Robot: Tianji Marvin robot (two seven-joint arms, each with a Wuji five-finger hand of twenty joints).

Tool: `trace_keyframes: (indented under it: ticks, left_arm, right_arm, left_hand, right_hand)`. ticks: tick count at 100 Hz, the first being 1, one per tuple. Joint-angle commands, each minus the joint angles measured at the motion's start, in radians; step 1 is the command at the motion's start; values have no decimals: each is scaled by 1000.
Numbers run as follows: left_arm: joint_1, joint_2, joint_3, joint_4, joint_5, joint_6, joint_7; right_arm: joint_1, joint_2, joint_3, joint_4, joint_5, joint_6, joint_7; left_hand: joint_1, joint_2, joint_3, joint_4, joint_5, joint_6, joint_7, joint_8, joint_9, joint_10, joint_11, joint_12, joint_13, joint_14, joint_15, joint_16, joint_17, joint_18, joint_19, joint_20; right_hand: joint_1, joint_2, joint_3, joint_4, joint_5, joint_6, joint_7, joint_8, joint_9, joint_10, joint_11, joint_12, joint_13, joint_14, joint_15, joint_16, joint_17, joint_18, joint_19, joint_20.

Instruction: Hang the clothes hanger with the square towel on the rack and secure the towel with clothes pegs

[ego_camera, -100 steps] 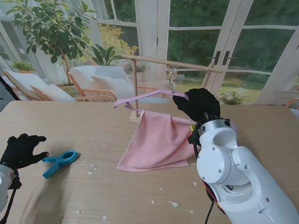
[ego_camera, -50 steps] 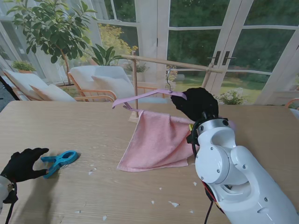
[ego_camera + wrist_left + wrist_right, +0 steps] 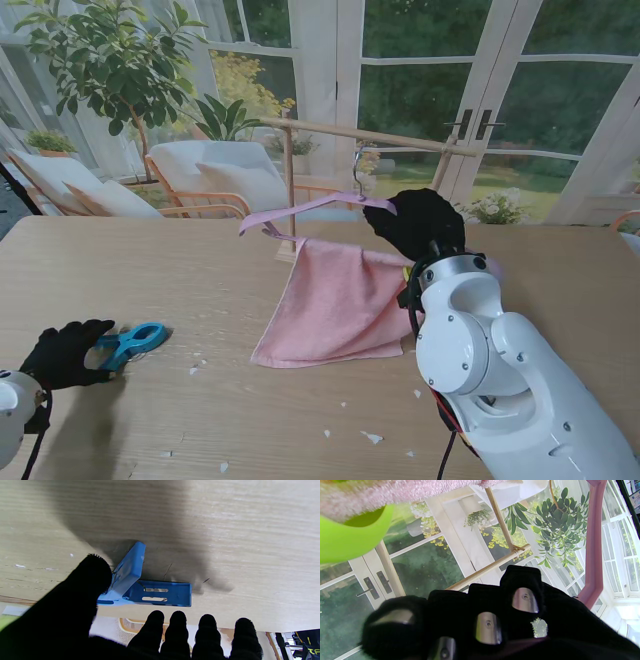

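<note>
1. No brand, label or legible writing on any item in view, apart from cut-off yellow letters at the edge of the left wrist view.
2. Left hand (image 3: 68, 354) low on the surface (image 3: 200, 280) at the near left, fingers (image 3: 155, 630) and thumb open at the handle end of the blue peg (image 3: 132, 343); no pinch yet. A second ago this hand sat farther from me, spread, beside the peg.
3. Right hand (image 3: 418, 222) closed around the pink hanger (image 3: 310, 207), held up near the wooden rack (image 3: 365, 135). Hook (image 3: 358, 170) is just under the rail; about as high as before.
4. Pink towel (image 3: 335, 300) drapes from the hanger, its lower edge on the surface.
5. Green peg (image 3: 347, 542) close to the right wrist camera, against the towel.
</note>
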Motion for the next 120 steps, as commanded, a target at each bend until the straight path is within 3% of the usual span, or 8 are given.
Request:
trace_keyframes:
  ticks: [1, 41, 66, 76, 91, 99, 112, 120]
  left_arm:
    - [3, 3, 2, 2, -1, 16, -25]
    - [15, 1, -5, 20, 16, 56, 0]
    - [15, -1, 7, 42, 29, 52, 42]
    - [11, -2, 12, 54, 32, 45, 66]
    - [6, -3, 17, 65, 31, 39, 84]
    - [5, -3, 18, 66, 29, 38, 86]
    - [2, -3, 22, 68, 31, 37, 85]
    - [-2, -3, 25, 75, 30, 32, 96]
  right_arm:
    - [-1, -6, -1, -5, -1, 1, 12]
    - [3, -6, -5, -1, -1, 1, 12]
    - [9, -6, -10, 2, -3, 0, 11]
    - [12, -7, -12, 3, -3, 0, 10]
    - [14, -7, -14, 5, -2, 0, 9]
    - [15, -7, -15, 5, -1, 1, 8]
    - [14, -8, -16, 5, -1, 2, 7]
    - [14, -8, -15, 5, -1, 2, 6]
  left_hand:
    - [-36, -23, 18, -37, -31, 29, 2, 33, -20, -21, 27, 33, -40, -15, -3, 8, -10, -8, -11, -4]
    - [-44, -31, 16, -39, -28, 54, 3, 63, -16, -9, 48, 65, -41, -5, 5, 43, -16, 8, 4, 24]
    - [3, -37, 17, -30, -46, 55, 104, 301, -2, -10, 90, 109, -44, -3, 19, 116, -27, 20, 31, 107]
    - [22, -38, 36, -26, -50, 44, 193, 426, 13, -14, 148, 140, -38, 0, 35, 158, -19, 29, 40, 140]
    - [51, -36, 71, -19, -47, 44, 408, 606, 43, 1, 334, 207, 7, 15, 71, 199, 13, 53, 52, 173]
    - [70, -30, 100, -9, -34, 55, 519, 630, 77, 16, 406, 209, 44, 27, 106, 225, 36, 65, 63, 189]
    - [110, -16, 138, 8, -37, 64, 703, 537, 130, 32, 455, 200, 85, 44, 164, 260, 75, 80, 75, 218]
    - [145, -6, 156, 12, -26, 76, 796, 550, 190, 52, 478, 205, 126, 63, 215, 278, 106, 92, 91, 230]
  right_hand:
    - [15, 58, 27, 75, 54, -10, 23, 28, 81, 63, 75, -5, 23, -42, 185, 58, 71, -90, 202, 1148]
    - [14, 57, 28, 77, 55, -9, 23, 28, 81, 63, 76, -5, 23, -42, 185, 58, 71, -91, 202, 1147]
    - [14, 57, 27, 77, 54, -12, 23, 28, 81, 62, 76, -5, 23, -43, 184, 58, 71, -93, 202, 1146]
    - [13, 57, 27, 77, 54, -12, 22, 29, 81, 61, 76, -5, 23, -44, 184, 57, 71, -93, 202, 1146]
    - [13, 58, 26, 77, 54, -12, 22, 29, 81, 61, 75, -5, 23, -44, 184, 57, 71, -94, 202, 1145]
    - [13, 58, 26, 77, 54, -12, 22, 29, 81, 61, 75, -5, 23, -45, 184, 57, 71, -94, 202, 1145]
    - [13, 57, 25, 77, 54, -12, 22, 29, 81, 61, 75, -5, 23, -45, 184, 57, 71, -95, 202, 1144]
    - [12, 57, 25, 77, 54, -12, 22, 29, 81, 61, 75, -5, 23, -45, 184, 57, 71, -96, 202, 1144]
